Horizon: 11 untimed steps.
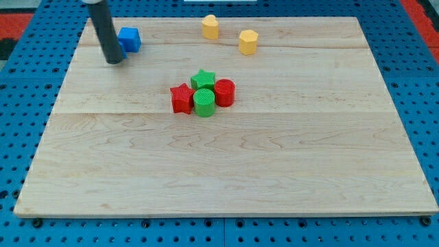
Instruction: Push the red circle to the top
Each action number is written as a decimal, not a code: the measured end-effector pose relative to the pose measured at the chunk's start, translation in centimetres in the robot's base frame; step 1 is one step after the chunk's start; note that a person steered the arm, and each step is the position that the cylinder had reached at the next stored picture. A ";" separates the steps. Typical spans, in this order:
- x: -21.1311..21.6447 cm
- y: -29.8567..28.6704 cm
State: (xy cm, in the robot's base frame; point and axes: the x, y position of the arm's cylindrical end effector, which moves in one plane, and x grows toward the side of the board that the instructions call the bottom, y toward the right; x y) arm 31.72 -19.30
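**Our tip stands at the far left, well apart from the red circle**

We see a pale wooden table (226, 171) of joined planks lying on a blue perforated base (20, 82). Our dark rod comes down at the view's upper left, and my tip (114, 61) rests on the wood just at the eight o'clock side of a blue cube-shaped block (129, 39); whether they touch we cannot tell. We carry no hand, so there is nothing to clench or release: the rod ends bare.

The red circle, a short red cylinder block (225, 92), sits near the middle of the table, well apart from our tip, at roughly four o'clock from it. It belongs to a tight cluster: a green star block (203, 79) at its ten o'clock, a green cylinder block (204, 103) at its eight o'clock, and a red star block (182, 99) on the cluster's nine o'clock edge.

Near the view's top lie two yellow blocks, one (210, 27) left of the other (247, 42), apart from each other.

We read no writing, labels or brands anywhere.
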 end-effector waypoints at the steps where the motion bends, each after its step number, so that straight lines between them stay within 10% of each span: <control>1: -0.1 12.9; 3: 7.4 26.9; 6: 15.4 27.1; 7: 10.8 23.8; 9: 14.8 21.6; 11: 4.9 20.3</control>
